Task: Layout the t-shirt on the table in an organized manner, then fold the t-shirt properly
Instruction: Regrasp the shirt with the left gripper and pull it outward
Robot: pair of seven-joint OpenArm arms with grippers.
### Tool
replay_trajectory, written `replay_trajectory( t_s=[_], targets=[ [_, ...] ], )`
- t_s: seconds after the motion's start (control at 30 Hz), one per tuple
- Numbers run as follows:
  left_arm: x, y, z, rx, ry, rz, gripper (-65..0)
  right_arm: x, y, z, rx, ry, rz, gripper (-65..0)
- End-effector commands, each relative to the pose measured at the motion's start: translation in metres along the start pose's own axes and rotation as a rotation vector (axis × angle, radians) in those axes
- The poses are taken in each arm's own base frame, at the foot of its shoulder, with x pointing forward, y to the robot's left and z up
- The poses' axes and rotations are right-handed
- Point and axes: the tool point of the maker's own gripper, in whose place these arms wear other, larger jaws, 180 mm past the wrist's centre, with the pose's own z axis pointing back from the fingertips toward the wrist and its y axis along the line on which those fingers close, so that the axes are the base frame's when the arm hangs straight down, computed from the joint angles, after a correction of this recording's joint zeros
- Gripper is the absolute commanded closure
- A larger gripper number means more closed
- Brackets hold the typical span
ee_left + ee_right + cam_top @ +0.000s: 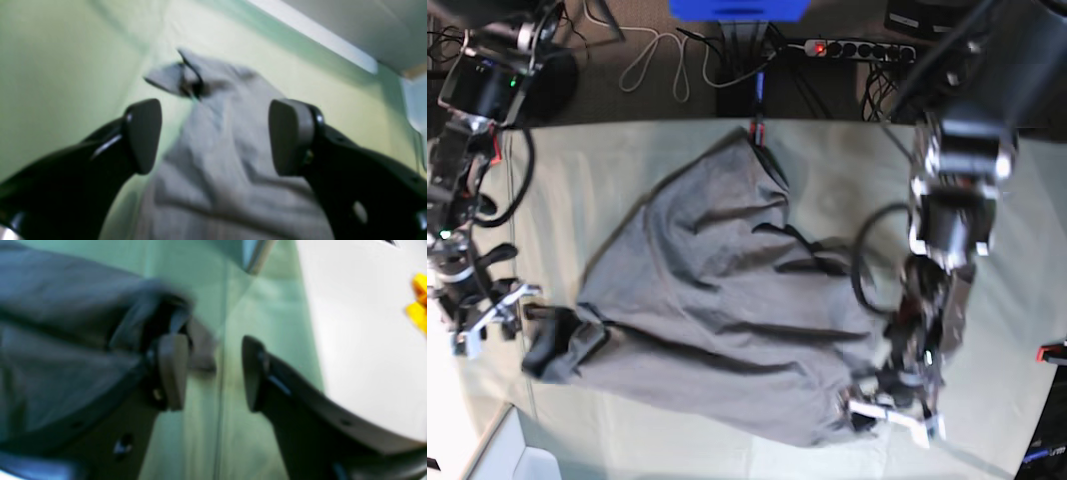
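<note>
Grey t-shirt (717,310) lies spread but rumpled mid-frame on the table (827,160) in base view. Left gripper (215,136) has its jaws wide, nothing held, cloth below. Right gripper (213,373) has its jaws apart, shirt edge beside one finger. Judgement: layout step; regrip opposite corners and pull taut, evenly, to flatten the creases.

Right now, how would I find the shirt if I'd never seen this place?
Look at the big pale green table between the two robot arms. Spread crumpled across its middle lies the t-shirt. It is the only dark grey cloth there, much smaller than the green cover.
</note>
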Motion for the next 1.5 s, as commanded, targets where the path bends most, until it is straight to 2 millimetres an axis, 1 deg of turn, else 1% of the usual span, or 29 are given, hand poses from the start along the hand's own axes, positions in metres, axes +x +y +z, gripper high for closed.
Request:
replay_trajectory(
  t_s=[0.0,0.03,0.07,0.13,0.17,0.27,0.33,0.37,0.4,0.5,0.6,0.67,0.8,0.9,0.93,0.97,1.0,1.03,1.07,1.13,1.17,1.2,1.23,1.27,1.3,1.37,1.43,1.47],
  targets=[
    [0.027,-0.011,0.006,-0.038,-0.088,-0.006,-49.5,0.022,-0.008,0.003,-0.009,-0.071,0.01,-30.1],
    [0.015,-0.01,0.016,-0.047,-0.089,-0.01,-49.5,0.02,-0.008,0.004,-0.01,-0.07,0.01,-30.3],
    [0.0,-0.008,0.028,-0.051,-0.087,-0.011,-49.5,0.015,-0.007,0.006,-0.009,-0.06,0.014,-30.2],
    [-0.034,-0.01,0.053,-0.072,-0.069,0.001,-49.5,0.008,-0.005,0.012,-0.008,-0.052,0.027,-30.2],
    [-0.046,-0.011,0.064,-0.078,-0.064,0.008,-49.5,0.007,-0.003,0.015,-0.005,-0.052,0.03,-30.2],
    [-0.085,-0.007,0.1,-0.08,-0.026,0.022,-49.5,0.009,0.004,0.018,0.002,-0.066,0.023,-30.4],
    [-0.116,-0.007,0.123,-0.075,0.018,0.05,-49.7,0.005,0.006,0.022,0.003,-0.062,0.029,-30.4],
    [-0.129,-0.005,0.131,-0.068,0.041,0.06,-49.7,0.004,0.007,0.024,0.004,-0.06,0.031,-30.5],
    [-0.145,-0.005,0.138,-0.062,0.071,0.073,-49.8,0.002,0.008,0.024,0.005,-0.055,0.031,-30.5],
    [-0.179,-0.011,0.147,-0.056,0.141,0.113,-49.8,-0.001,0.014,0.024,0.014,-0.054,0.013,-30.6],
    [-0.205,-0.021,0.146,-0.047,0.197,0.151,-49.8,-0.009,0.017,0.025,0.02,-0.038,0.011,-30.6],
    [-0.219,-0.022,0.145,-0.036,0.229,0.164,-49.8,-0.015,0.019,0.027,0.024,-0.025,0.012,-30.6],
    [-0.218,-0.025,0.122,-0.032,0.246,0.17,-49.8,-0.021,0.02,0.028,0.025,-0.012,0.012,-30.6],
    [-0.211,-0.028,0.105,-0.034,0.245,0.165,-49.3,-0.025,0.02,0.03,0.027,-0.003,0.014,-30.6],
    [-0.209,-0.026,0.103,-0.033,0.245,0.163,-48.5,-0.025,0.02,0.03,0.027,-0.003,0.014,-30.6],
    [-0.204,-0.026,0.099,-0.034,0.238,0.157,-45.8,-0.025,0.02,0.03,0.027,-0.003,0.014,-30.6],
    [-0.201,-0.025,0.096,-0.035,0.231,0.153,-41.7,-0.025,0.02,0.03,0.027,-0.003,0.014,-30.6],
    [-0.195,-0.02,0.095,-0.03,0.22,0.141,-34.6,-0.025,0.02,0.03,0.027,-0.003,0.014,-30.6],
    [-0.188,-0.012,0.094,-0.023,0.207,0.127,-25.1,-0.025,0.02,0.03,0.027,-0.003,0.014,-30.6],
    [-0.169,-0.001,0.092,-0.015,0.168,0.098,-3.1,-0.025,0.02,0.03,0.027,-0.003,0.014,-30.6],
    [-0.156,0.002,0.092,-0.019,0.143,0.083,0.0,-0.025,0.02,0.03,0.027,-0.003,0.014,-30.6],
    [-0.144,0.006,0.093,-0.021,0.117,0.063,0.0,-0.025,0.021,0.03,0.028,-0.003,0.015,-30.6],
    [-0.13,0.014,0.094,-0.02,0.088,0.038,-3.3,-0.025,0.022,0.03,0.03,-0.003,0.014,-30.6],
    [-0.118,0.019,0.095,-0.019,0.065,0.016,-2.4,-0.026,0.024,0.03,0.034,-0.003,0.011,-30.6],
    [-0.108,0.026,0.096,-0.015,0.047,-0.007,0.0,-0.026,0.029,0.029,0.04,-0.004,-0.003,-30.6],
    [-0.086,0.046,0.097,0.01,0.014,-0.047,0.0,-0.026,0.035,0.028,0.048,-0.008,-0.02,-30.6],
    [-0.071,0.065,0.099,0.042,-0.015,-0.052,-0.3,-0.026,0.039,0.027,0.054,-0.009,-0.027,-30.6],
    [-0.063,0.074,0.1,0.06,-0.031,-0.046,-0.2,-0.025,0.048,0.026,0.071,-0.012,-0.034,-30.6]
  ],
)
